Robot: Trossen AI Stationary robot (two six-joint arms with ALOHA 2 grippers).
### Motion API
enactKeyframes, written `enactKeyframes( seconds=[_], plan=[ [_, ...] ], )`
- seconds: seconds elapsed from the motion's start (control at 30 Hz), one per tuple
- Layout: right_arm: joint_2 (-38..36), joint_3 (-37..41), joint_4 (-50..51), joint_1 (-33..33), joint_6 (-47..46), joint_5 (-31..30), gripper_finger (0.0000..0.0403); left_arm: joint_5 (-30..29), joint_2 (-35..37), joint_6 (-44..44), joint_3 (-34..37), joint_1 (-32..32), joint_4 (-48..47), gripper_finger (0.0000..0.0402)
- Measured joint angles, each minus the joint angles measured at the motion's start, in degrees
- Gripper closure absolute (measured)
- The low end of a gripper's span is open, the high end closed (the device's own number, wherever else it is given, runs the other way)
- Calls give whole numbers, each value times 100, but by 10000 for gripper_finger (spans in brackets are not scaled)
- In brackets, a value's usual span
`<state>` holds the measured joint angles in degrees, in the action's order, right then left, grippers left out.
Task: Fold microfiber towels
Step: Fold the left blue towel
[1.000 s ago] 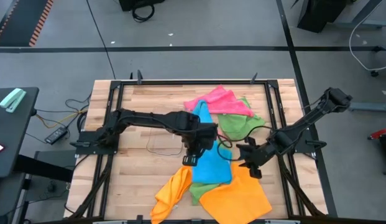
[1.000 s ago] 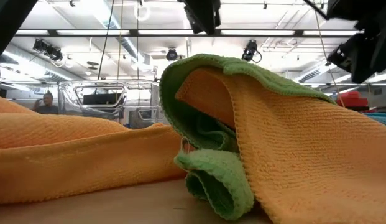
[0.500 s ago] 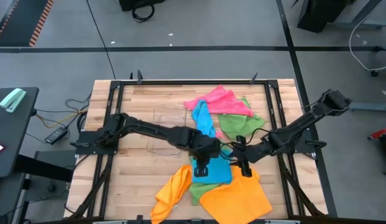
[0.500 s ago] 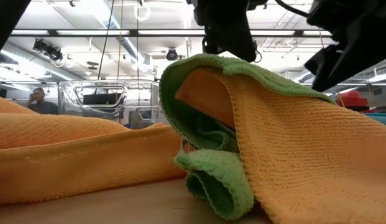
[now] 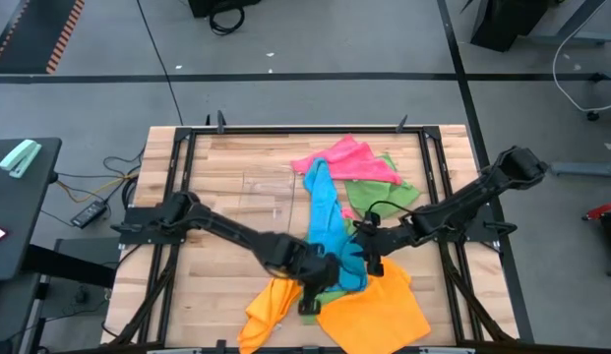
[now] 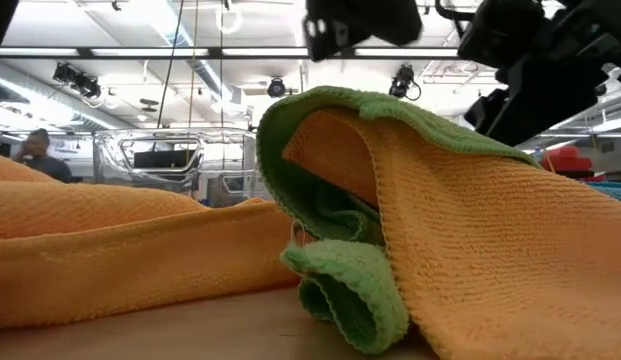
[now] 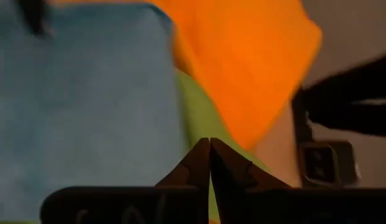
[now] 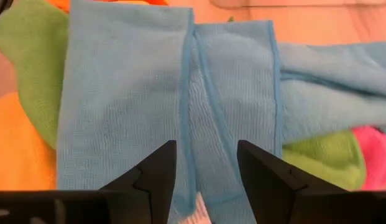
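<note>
My right gripper sits just right of centre in the high view, directly over the lower end of the sky-blue towel. In the right wrist view my 2 fingers stand apart with nothing between them, and the blue towel fills the frame just past the tips, with a folded edge running between them. That towel is a long strip: its long axis runs from the pink towel at the upper centre of the high view down to the lower centre, where it ends on the orange towel and a green towel beneath.

My left gripper is at the lower centre, just below and left of that same blue end. Its jaws are pressed together in the left wrist view; I see blue, green and orange cloth beyond the tips, but cannot tell whether any is pinched.

So both of my grippers flank the lower end, the right one over it, the left beside its lower left corner. I judge the coming move depends on that end, not the far one by the pink towel.
</note>
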<state>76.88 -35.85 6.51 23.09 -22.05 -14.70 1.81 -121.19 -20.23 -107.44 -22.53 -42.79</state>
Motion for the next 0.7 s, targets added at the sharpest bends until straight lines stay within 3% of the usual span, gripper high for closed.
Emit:
enactKeyframes(
  seconds=[0.37, 0.5, 0.7],
  plan=[
    [410, -108, 71, -547, 1041, 615, 225, -14, -4, -1052, 2, -379, -364, 376],
    [546, -110, 87, -625, 1550, 1040, 226, -1, 7, -1066, 2, -311, -412, 366],
    [678, -110, 84, -697, 1522, 1245, 244, -15, 45, -1048, 2, -169, -476, 366]
  ],
)
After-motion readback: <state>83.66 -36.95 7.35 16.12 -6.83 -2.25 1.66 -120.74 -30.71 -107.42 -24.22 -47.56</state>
